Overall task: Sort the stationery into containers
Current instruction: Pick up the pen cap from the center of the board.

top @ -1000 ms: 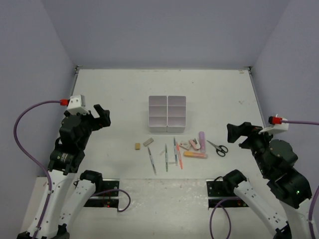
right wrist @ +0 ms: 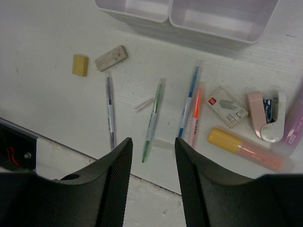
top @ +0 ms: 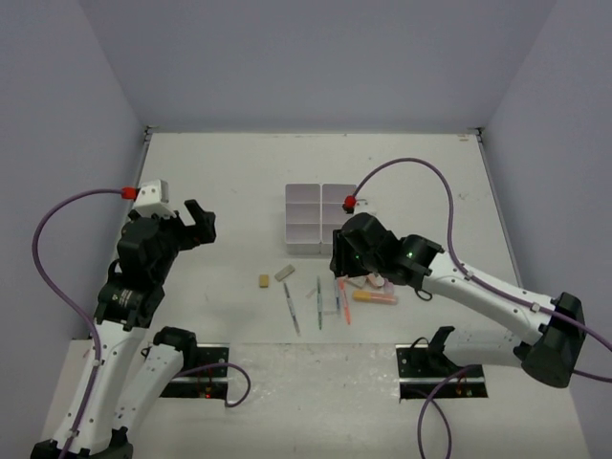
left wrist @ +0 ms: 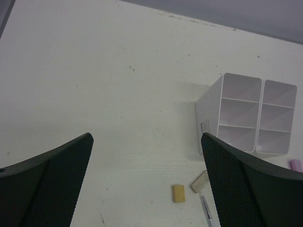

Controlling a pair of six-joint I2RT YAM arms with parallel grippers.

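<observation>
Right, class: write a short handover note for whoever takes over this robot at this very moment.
Left hand: wide open, empty, raised left of the organizer.
Right hand: partly open, empty, over the green pen.
Items: other pens, tan eraser, grey eraser and orange marker lie on the table in front of the organizer.
Done: nothing; all six compartments look empty.
Left: sort every item in.

The organizer is white. In front of it: a tan eraser, a grubby grey eraser, a green pen, a blue pen, an orange pen, a pink-and-white stapler, an orange marker. The left gripper is black, finely meshed.
</observation>
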